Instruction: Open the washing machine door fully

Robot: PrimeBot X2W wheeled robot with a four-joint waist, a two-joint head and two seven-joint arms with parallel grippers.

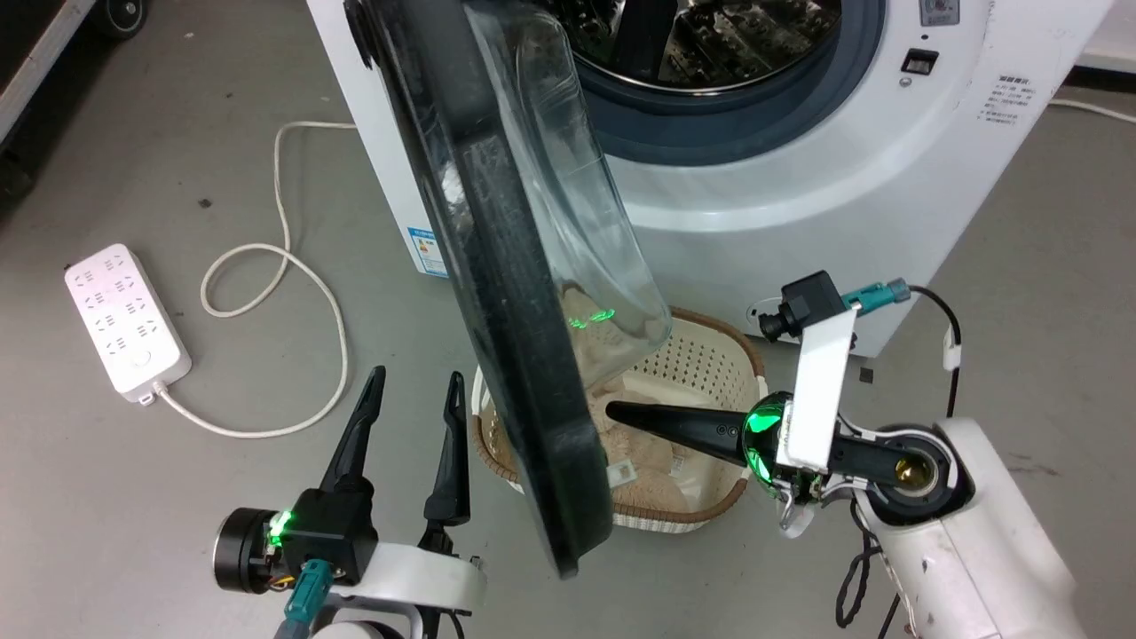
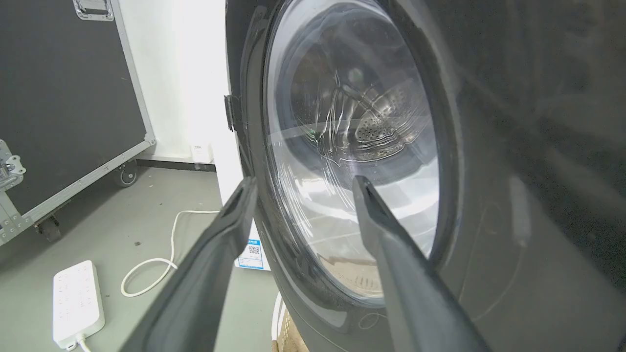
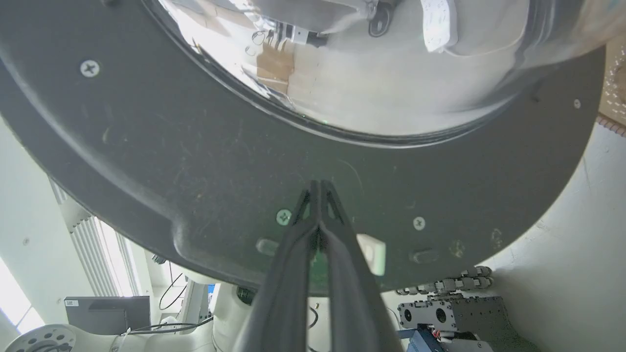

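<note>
The washing machine door [image 1: 497,266] stands swung out from the white machine [image 1: 799,177], edge-on in the head view, its black rim and clear glass bowl [image 1: 568,195] facing right. My right gripper [image 1: 612,410] is shut, its tips touching the door's inner black rim [image 3: 313,161], with nothing held. To the left of the door's outer face my left gripper [image 1: 417,383] is open and empty. Seen from the left wrist, the outer glass [image 2: 352,146] is just ahead of my fingers [image 2: 376,210].
A woven laundry basket [image 1: 710,355] with beige cloth sits on the floor under the door, in front of the machine. A white power strip [image 1: 126,319] and its looped cord [image 1: 293,266] lie on the grey floor at left. A black wheeled case [image 2: 63,98] stands further left.
</note>
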